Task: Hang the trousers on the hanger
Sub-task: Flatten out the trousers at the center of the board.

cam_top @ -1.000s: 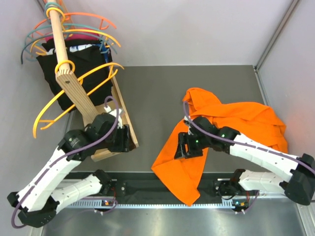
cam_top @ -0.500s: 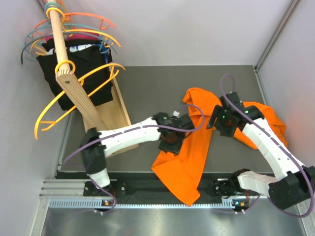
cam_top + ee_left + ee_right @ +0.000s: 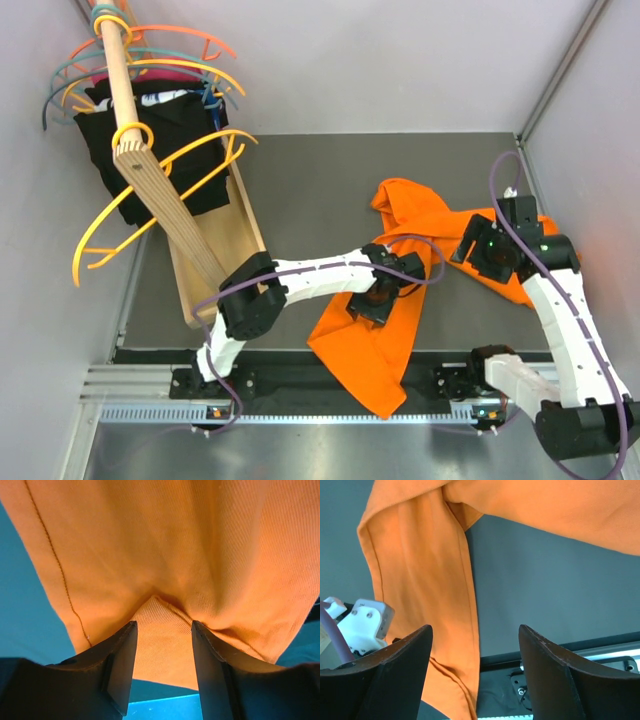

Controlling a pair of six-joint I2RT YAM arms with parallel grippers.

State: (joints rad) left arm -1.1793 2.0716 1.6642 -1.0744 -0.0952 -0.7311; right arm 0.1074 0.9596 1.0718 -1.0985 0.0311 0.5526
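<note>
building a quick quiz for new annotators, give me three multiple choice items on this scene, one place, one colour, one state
1. Where is the amber hanger? A) flat on the table B) hooked on the wooden pole C) in the right fingers
2. What colour is the hanging cloth by it? A) black B) white C) green
3. How do the fingers of the left gripper stand? A) shut on the hanger B) shut on nothing C) open over the trousers

B: its ring circles the pole.
A: it is plainly black.
C: the left wrist view shows a gap with an orange fold in it.
</note>
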